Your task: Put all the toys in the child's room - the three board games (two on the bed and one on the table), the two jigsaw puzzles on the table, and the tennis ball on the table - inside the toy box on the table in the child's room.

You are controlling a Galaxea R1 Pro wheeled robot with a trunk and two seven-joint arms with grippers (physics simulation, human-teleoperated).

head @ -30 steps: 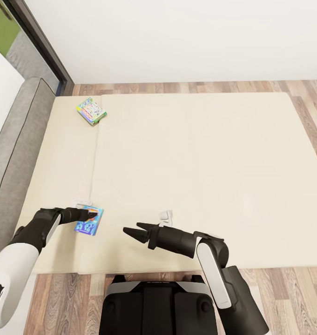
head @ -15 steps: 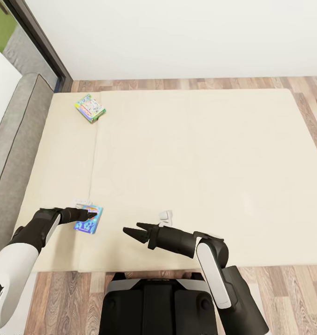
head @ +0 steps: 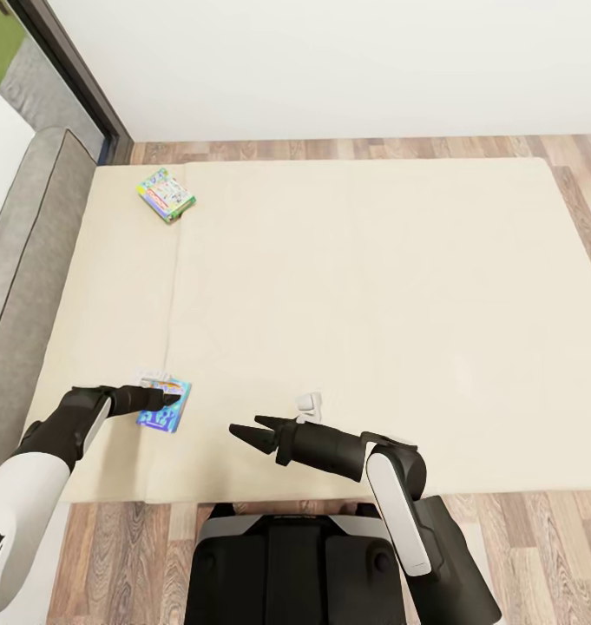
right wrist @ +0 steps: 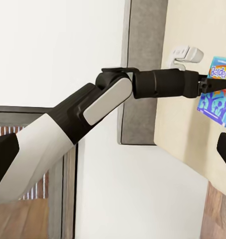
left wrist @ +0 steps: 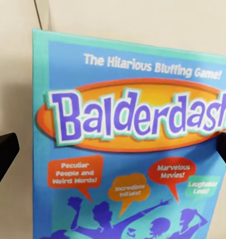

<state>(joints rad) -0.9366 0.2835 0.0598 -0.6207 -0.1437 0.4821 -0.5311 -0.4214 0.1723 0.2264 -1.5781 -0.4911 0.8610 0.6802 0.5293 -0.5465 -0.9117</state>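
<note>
On the beige bed (head: 373,286) a blue board game (head: 164,406) lies flat near the front left edge, its lid reading "Balderdash" (left wrist: 138,119) in the left wrist view. My left gripper (head: 168,399) hovers right over it, open, with one black fingertip (left wrist: 3,155) showing off each side of the box. The right wrist view takes in this box (right wrist: 216,97) beyond my left arm. A green-white board game (head: 167,194) lies at the bed's far left corner. My right gripper (head: 248,431) is open and empty over the bed's front edge, pointing left.
A low grey headboard (head: 26,252) runs along the bed's left side. Wood-plank floor (head: 538,538) borders the bed in front and behind, with a white wall beyond. Two small white objects (head: 308,404) sit on the mattress, the second by the blue box (head: 150,377).
The whole picture has shifted: the bed and both games sit slightly higher in the head view, so the camera has moved. Both arms hold the same pose.
</note>
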